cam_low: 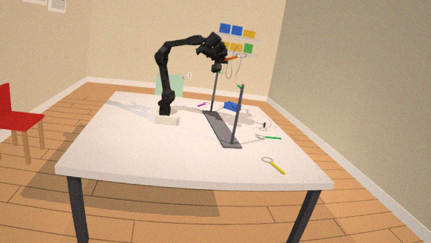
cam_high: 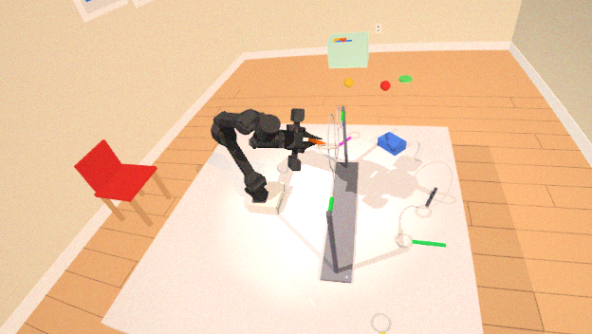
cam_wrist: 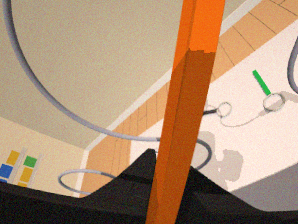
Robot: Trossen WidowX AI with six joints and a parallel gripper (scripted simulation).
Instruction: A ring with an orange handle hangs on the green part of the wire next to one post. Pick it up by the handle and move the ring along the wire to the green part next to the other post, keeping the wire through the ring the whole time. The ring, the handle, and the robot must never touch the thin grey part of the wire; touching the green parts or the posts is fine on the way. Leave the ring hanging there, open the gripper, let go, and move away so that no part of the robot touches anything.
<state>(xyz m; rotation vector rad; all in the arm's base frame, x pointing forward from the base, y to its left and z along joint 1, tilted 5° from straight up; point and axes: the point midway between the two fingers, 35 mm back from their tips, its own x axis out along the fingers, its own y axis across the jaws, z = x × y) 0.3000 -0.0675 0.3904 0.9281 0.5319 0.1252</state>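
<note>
The tool is clamped on the orange handle, its fingers nearly together with the handle between them. The ring is at the handle's far end, higher than the near post and beyond its top in the top view, well apart from the green part beside it.

The handle's long axis runs from the tool out toward the wire, tilting up at the ring end in the exterior view. The ring appears to lie rather flat, and the wire seems to pass through it steeply, dropping toward the near post. I cannot reliably sort the grey curves into ring and wire in the wrist view, nor tell the clearance.

This looks like mid-transfer. If the near post is the goal, the ring should descend along that steep stretch, its opening kept square to the wire; sideways drift or late turning at the bend could make it touch grey
</note>
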